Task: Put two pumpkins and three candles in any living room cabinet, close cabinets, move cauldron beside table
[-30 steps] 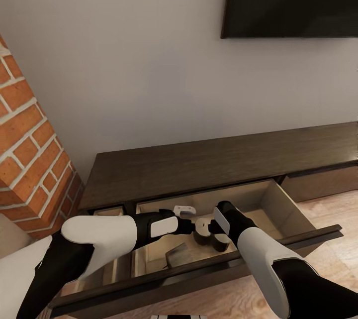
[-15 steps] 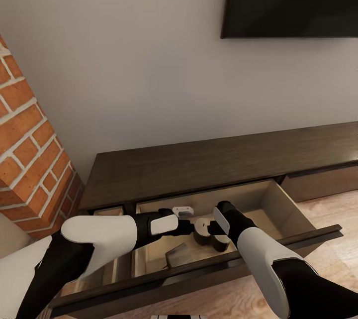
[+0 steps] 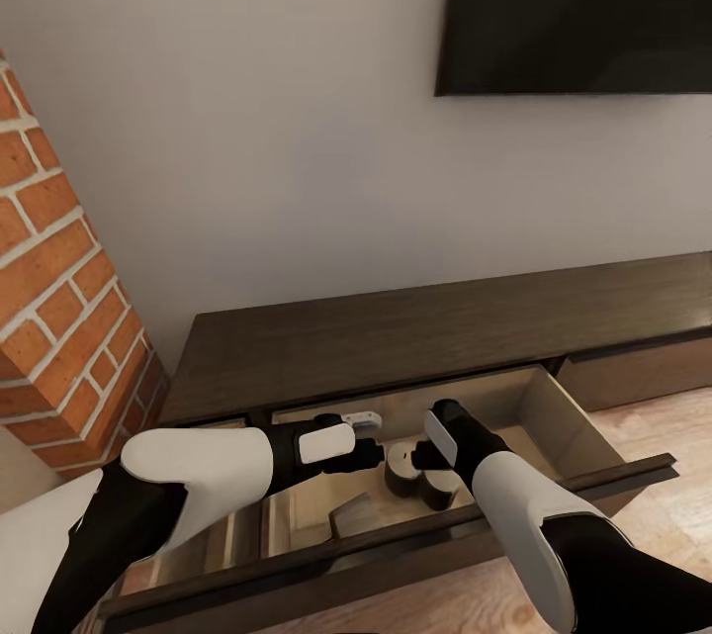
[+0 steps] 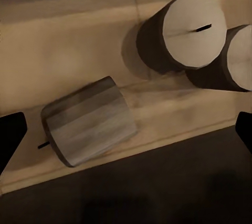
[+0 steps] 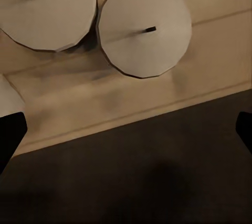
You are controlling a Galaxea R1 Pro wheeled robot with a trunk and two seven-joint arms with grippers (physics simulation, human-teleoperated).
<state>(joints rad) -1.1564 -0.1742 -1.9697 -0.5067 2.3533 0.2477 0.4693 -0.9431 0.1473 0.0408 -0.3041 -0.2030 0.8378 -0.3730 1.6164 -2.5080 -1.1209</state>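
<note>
Three candles inside the open drawer of the cabinet (image 3: pixel 435 337): two upright candles (image 4: pixel 191 32) touching, wicks up; a third tipped candle (image 4: pixel 86 121) just beside, long axis flat along the drawer floor. Left gripper (image 4: pixel 126 129) and right gripper (image 5: pixel 126 129) wide, empty, above. Best lifted straight out, clear of the drawer front (image 3: pixel 396 540), before pushing shut.

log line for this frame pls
candles: three in open cabinet drawer, two upright, one tipped | left gripper: open | right gripper: open
</note>
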